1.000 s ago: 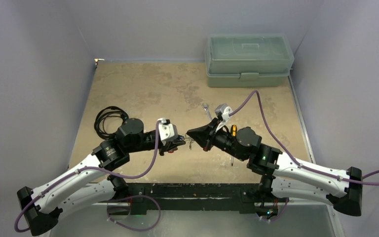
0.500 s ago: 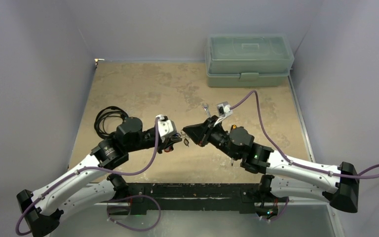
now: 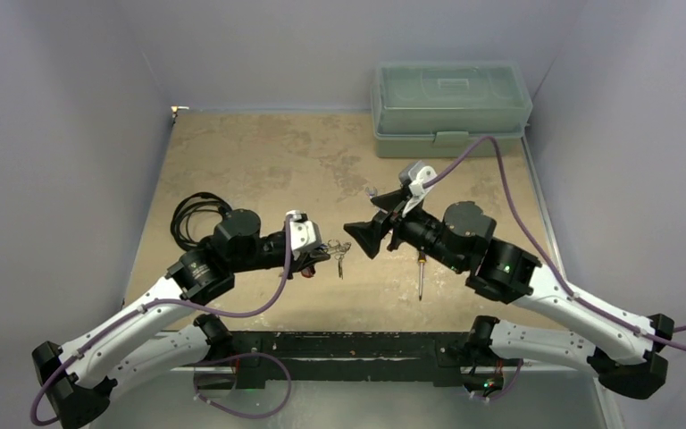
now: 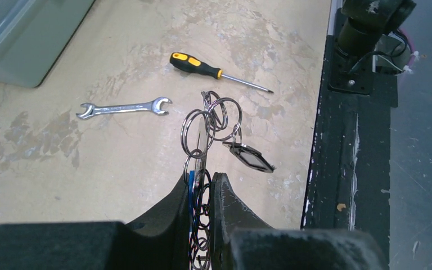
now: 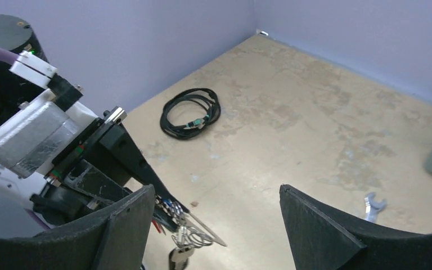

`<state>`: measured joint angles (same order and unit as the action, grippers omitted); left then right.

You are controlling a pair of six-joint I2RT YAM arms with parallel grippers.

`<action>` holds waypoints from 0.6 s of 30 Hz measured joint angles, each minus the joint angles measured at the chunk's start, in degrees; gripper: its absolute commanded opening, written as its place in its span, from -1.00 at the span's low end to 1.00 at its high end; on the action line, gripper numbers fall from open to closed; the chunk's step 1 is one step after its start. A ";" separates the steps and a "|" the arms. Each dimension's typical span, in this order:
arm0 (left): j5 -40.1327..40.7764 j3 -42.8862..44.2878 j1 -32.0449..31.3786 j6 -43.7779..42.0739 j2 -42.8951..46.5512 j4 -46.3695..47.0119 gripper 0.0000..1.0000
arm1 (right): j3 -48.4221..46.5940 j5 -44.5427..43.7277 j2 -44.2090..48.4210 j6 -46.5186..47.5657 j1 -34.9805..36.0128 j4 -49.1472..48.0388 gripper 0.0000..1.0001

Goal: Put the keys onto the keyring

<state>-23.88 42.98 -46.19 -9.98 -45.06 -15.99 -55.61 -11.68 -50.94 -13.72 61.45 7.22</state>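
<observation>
Two tools, wrench (image 4: pixel 125 107) and screwdriver (image 4: pixel 202 66), lie near the keyring (image 4: pixel 201 140); my left hand (image 4: pixel 201 183) clamps it off the worktop (image 4: pixel 62 169), my right hand (image 5: pixel 215 191) faces it, spread wide.

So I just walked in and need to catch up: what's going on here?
The left gripper, jaws shut, holds the keyring above the table, with a black-headed key hanging from its rings. The right gripper faces it with jaws wide open, holding nothing. A wrench and screwdriver lie on the table.

We note: closed green toolbox (image 3: pixel 451 107) far right; coiled black cable (image 3: pixel 198 214) left; wrench (image 4: pixel 124 107) and screwdriver (image 4: pixel 202 66) centre-right, apart.
</observation>
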 measured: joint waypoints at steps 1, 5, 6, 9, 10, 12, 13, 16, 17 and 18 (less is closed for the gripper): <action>-0.46 0.00 0.00 -0.13 -0.13 -0.15 -1.00 | -1.92 1.70 -0.09 2.05 -0.94 2.16 0.70; -2.60 0.00 0.00 -0.26 -0.20 -0.81 -1.00 | -7.50 7.06 -1.29 8.72 -2.62 9.01 0.58; -3.41 0.00 0.00 -0.26 -0.22 -0.92 -1.00 | -8.39 8.48 -1.84 10.36 -2.62 10.16 0.55; -5.84 0.00 0.00 -0.26 -0.39 -0.98 -1.00 | -9.90 12.24 -3.76 14.32 -2.62 13.09 0.42; -6.58 0.00 0.00 -0.24 -0.48 -0.96 -1.00 | -10.45 13.92 -4.66 15.63 -2.64 14.36 0.37; -7.76 0.00 0.00 -0.24 -0.50 -0.96 -1.00 | -11.72 16.70 -6.51 17.55 -2.64 16.50 0.28; -8.37 0.00 0.00 -0.22 -0.50 -0.92 -1.00 | -12.33 17.75 -7.43 18.21 -2.64 17.18 0.25; -9.40 0.00 0.00 -0.20 -0.59 -0.92 -1.00 | -14.60 20.94 -10.84 19.80 -2.64 19.30 0.18; -9.46 0.00 0.00 -0.20 -0.61 -0.92 -1.00 | -14.97 22.05 -11.80 20.11 -2.67 19.58 0.16; -9.57 0.00 0.00 -0.20 -0.66 -0.92 -1.00 | -15.15 23.06 -12.61 20.39 -2.67 19.82 0.14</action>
<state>-33.45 42.98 -46.19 -10.17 -45.71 -16.91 -70.76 11.38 -63.55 6.68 58.78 27.05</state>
